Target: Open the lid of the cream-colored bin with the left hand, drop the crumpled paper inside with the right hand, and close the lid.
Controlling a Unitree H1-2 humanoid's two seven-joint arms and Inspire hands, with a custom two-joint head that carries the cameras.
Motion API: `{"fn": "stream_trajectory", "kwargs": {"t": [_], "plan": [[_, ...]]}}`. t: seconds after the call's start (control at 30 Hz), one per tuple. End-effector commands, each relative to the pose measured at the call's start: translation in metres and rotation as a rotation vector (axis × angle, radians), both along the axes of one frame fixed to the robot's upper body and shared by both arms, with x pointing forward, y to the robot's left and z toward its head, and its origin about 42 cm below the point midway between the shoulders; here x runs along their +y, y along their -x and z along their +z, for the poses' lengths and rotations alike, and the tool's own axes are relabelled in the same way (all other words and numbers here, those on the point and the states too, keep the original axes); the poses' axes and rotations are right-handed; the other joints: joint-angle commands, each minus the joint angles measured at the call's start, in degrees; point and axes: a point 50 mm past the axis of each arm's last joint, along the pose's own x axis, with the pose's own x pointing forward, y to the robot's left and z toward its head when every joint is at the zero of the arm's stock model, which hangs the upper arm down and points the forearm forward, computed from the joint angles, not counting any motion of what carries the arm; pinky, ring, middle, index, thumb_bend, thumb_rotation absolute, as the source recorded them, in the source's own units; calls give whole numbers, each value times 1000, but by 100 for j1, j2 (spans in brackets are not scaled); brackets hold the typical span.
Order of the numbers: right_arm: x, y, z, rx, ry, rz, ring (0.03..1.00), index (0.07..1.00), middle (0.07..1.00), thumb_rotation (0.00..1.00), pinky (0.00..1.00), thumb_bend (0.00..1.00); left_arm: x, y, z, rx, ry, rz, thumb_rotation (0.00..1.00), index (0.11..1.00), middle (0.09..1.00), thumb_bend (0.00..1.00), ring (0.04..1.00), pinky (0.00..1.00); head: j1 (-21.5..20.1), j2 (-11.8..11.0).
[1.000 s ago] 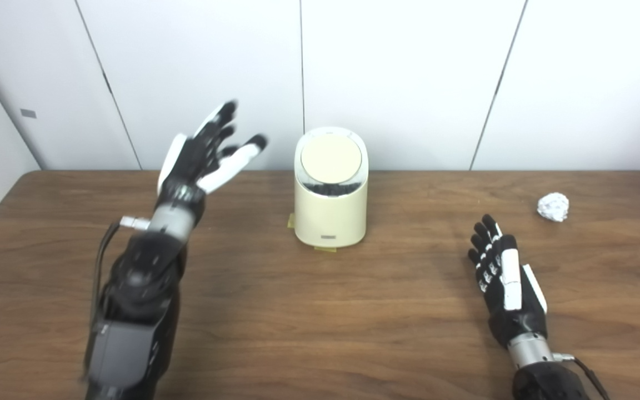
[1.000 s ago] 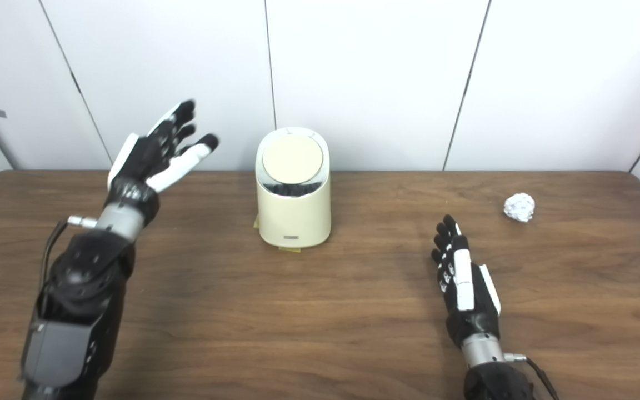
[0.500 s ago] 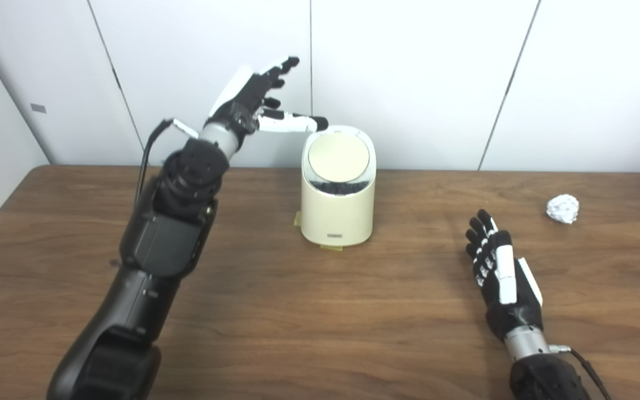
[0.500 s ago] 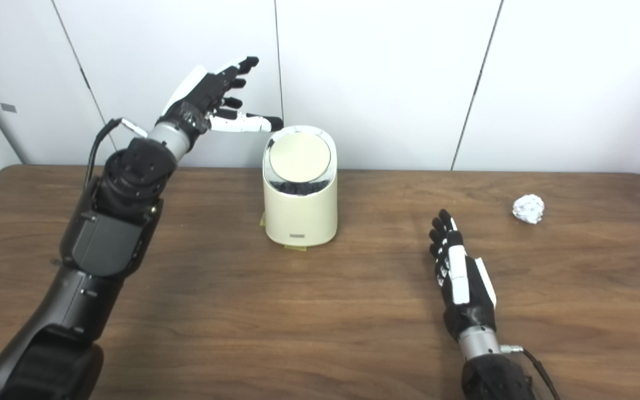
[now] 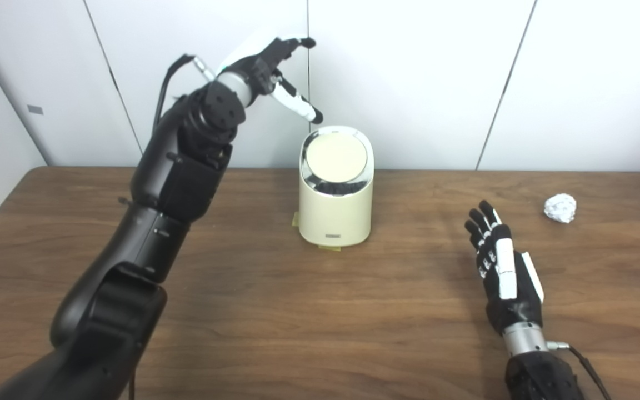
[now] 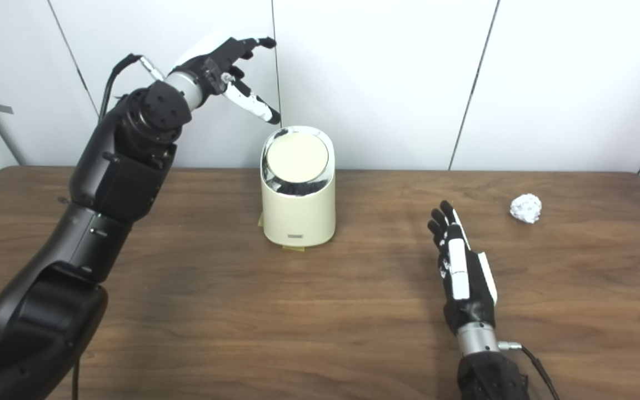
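Note:
The cream-colored bin [image 5: 335, 214] stands upright at the middle back of the table, its round lid [image 5: 336, 158] down and tilted toward me. My left hand [image 5: 273, 69] is raised above and just left of the bin's top, open, fingers spread, its thumb pointing down toward the lid's back left rim without touching. A crumpled ball of paper [image 5: 560, 207] lies at the far right of the table. My right hand [image 5: 502, 273] rests low over the table at front right, open and flat, well short of the paper.
White wall panels [image 5: 409, 83] rise close behind the bin. Bits of yellow tape [image 5: 328, 248] mark the bin's foot. The brown wooden table [image 5: 298, 311] spreads wide in front; its right edge lies just beyond the paper.
My left arm has swung forward and to the right, from left of the bin to above its top, thumb now turned downward. The right hand stays in place. The camera shifted slightly.

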Motion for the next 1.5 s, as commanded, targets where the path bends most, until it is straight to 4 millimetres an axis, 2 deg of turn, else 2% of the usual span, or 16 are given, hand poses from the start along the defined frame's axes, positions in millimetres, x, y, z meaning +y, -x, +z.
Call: {"fn": "stream_trajectory", "kwargs": {"t": [0.0, 0.4, 0.53, 0.7, 0.8, 1.07, 1.33, 1.47], "plan": [[16, 0, -6, -22, -58, -1, 956, 951, 955, 1000, 1000, 592, -11, -1, 44, -113, -33, -9, 64, 943, 992, 884, 957, 819, 5, -2], [20, -2, -6, -28, -65, -16, 937, 946, 945, 1000, 1000, 569, -43, -5, 27, -113, -79, -52, 53, 926, 977, 893, 943, 783, -2, -30], [19, -2, -6, -23, -72, -20, 941, 941, 944, 1000, 1000, 565, -51, -6, 15, -105, -118, -75, 85, 943, 973, 889, 946, 807, 11, -19], [19, 0, -3, -28, -80, -19, 945, 940, 946, 1000, 1000, 578, -63, -6, 0, -127, -183, -115, 95, 934, 975, 902, 931, 785, -3, 19], [19, 1, -1, -31, -77, -21, 941, 939, 943, 1000, 1000, 594, -65, -6, -5, -144, -212, -121, 59, 921, 971, 913, 930, 796, -15, 40], [15, 4, -1, -35, -69, -29, 949, 943, 949, 1000, 1000, 606, -67, -8, -16, -172, -276, -108, 61, 901, 945, 921, 918, 804, -30, 41], [13, 6, -1, -29, -64, -27, 953, 947, 957, 1000, 1000, 618, -63, -8, -16, -163, -279, -101, 60, 905, 941, 911, 928, 860, -13, 108], [12, 6, -1, -22, -58, -24, 954, 950, 957, 1000, 1000, 621, -58, -9, -15, -155, -277, -87, 69, 904, 940, 902, 919, 817, -35, 110]]}}
